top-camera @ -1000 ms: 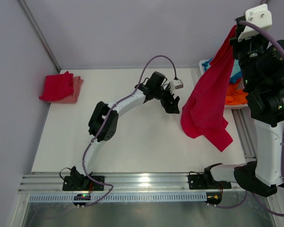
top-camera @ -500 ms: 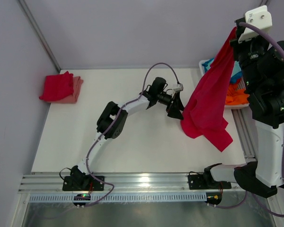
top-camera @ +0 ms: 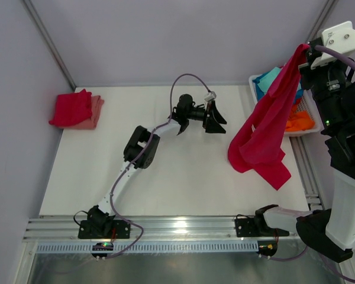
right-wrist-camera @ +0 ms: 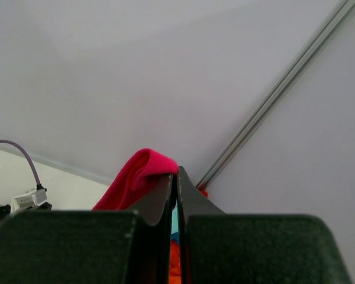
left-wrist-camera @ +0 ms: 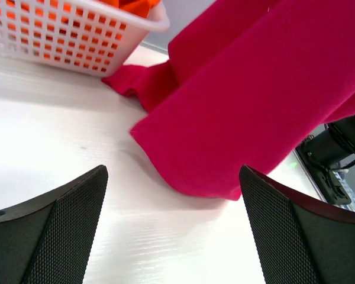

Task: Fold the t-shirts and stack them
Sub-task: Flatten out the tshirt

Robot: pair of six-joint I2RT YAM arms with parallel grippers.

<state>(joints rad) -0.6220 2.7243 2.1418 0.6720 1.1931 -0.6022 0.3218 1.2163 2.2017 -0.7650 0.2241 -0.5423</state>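
Folded t-shirts [top-camera: 76,109] lie at the table's [top-camera: 165,177] far-left corner. The basket [top-camera: 297,132], holding more t-shirts [top-camera: 299,121], sits far right. The hanging t-shirt [top-camera: 263,139] is before it, right of the left end effector [top-camera: 216,118].

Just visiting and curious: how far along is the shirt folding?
Done: a red shirt folded on a pink one, far left. In hand: the right gripper, shut, holds a crimson shirt up; the open left gripper faces its hanging hem. To do: orange cloth and teal cloth in the basket.

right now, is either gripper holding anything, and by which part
The right gripper pinches the crimson t-shirt by a bunched fold at its top; the rest hangs. The left gripper is open, empty.
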